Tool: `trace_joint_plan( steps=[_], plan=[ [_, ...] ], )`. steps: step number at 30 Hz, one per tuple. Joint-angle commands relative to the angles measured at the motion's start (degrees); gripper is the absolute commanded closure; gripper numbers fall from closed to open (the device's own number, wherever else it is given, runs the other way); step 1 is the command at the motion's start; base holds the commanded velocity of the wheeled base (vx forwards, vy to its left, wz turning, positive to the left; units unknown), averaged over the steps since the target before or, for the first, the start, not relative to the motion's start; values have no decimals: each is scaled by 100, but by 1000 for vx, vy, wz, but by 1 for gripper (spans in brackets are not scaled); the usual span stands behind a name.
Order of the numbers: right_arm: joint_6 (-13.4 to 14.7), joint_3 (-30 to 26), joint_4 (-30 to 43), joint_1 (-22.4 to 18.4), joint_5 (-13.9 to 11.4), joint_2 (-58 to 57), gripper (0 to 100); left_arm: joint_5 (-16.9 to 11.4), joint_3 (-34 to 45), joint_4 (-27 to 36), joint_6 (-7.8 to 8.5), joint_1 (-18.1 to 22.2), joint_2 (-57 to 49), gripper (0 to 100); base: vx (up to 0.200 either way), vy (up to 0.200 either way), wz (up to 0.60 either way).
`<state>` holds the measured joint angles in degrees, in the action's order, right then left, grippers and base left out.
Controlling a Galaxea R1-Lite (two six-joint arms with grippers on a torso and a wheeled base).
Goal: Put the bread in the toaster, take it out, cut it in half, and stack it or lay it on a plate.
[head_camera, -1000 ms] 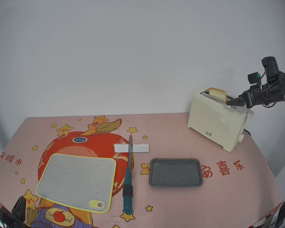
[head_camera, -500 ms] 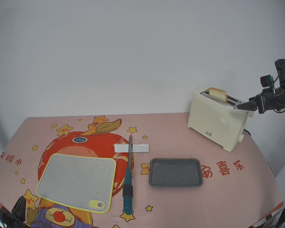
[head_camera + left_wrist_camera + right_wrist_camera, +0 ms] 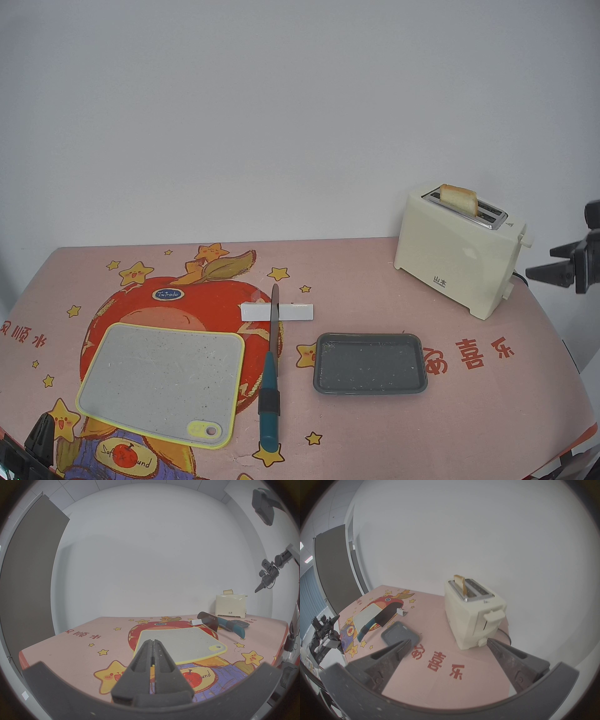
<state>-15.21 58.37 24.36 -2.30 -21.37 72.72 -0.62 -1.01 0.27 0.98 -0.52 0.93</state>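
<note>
A slice of bread [image 3: 459,200] stands upright in the front slot of the cream toaster [image 3: 459,256], its top half sticking out. My right gripper [image 3: 553,267] hangs open in the air to the right of the toaster, level with its side and clear of it. The right wrist view looks between the spread fingers of the right gripper [image 3: 448,644] at the toaster [image 3: 473,617] and bread [image 3: 460,584]. My left gripper [image 3: 152,642] is shut and empty, low over the table's near left corner, pointing at the cutting board [image 3: 179,642].
The grey cutting board [image 3: 161,381] lies at the front left. A teal-handled knife [image 3: 271,375] rests beside it, blade on a white holder [image 3: 277,311]. A dark grey plate [image 3: 370,363] sits in front of the toaster. The toaster's lever [image 3: 494,615] faces my right gripper.
My right gripper has drawn back from the toaster's top beside the bread, moving right and down past the toaster's end. The bread has stayed in the slot.
</note>
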Motion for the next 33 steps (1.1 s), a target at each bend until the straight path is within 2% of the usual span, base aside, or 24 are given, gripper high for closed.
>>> trace_joint_plan(
  steps=[1,5,9,10,12,13,14,16,17,18,23,24,25,27,33],
  plan=[
    [36,-722,-186,-16,-8,-689,0,1,92,0,-1,0,4,100,0,0,0],
    [98,-1126,-326,-24,10,-829,0,1,92,0,-1,0,4,100,0,0,0],
    [528,-1451,-722,-7,63,-847,0,1,92,0,-1,0,4,100,0,0,0],
    [792,-1530,-906,2,72,-847,0,1,92,0,-1,0,4,100,0,0,0],
    [1135,-1565,-1029,-7,63,-812,0,-8,92,0,-1,0,4,100,0,0,0],
    [1170,-1565,-1029,-7,63,-803,0,1,92,0,-1,0,4,100,0,0,0],
    [1513,-1557,-1073,2,54,-759,0,-8,92,0,-1,0,4,100,0,0,0],
    [1759,-1583,-1117,11,10,-689,0,-8,92,0,-1,0,4,100,0,0,0],
    [1820,-1653,-1161,19,1,-601,100,1,92,0,-1,0,4,100,0,0,0],
    [1794,-1706,-1196,19,10,-548,100,1,92,0,-1,0,4,100,0,0,0],
    [1776,-2216,-2277,19,54,-56,100,1,92,0,-1,0,4,100,0,0,0],
    [1776,-2216,-2277,19,54,-56,100,1,92,0,-1,0,4,100,0,0,0],
    [1785,-2356,-2752,2,63,234,100,-8,92,0,-1,0,4,100,0,0,0],
    [1794,-2462,-3165,-16,63,559,100,1,92,0,-1,0,4,100,0,0,0],
    [1767,-2682,-3798,-148,63,1157,100,-8,92,0,-1,0,4,100,0,0,0]
  ],
)
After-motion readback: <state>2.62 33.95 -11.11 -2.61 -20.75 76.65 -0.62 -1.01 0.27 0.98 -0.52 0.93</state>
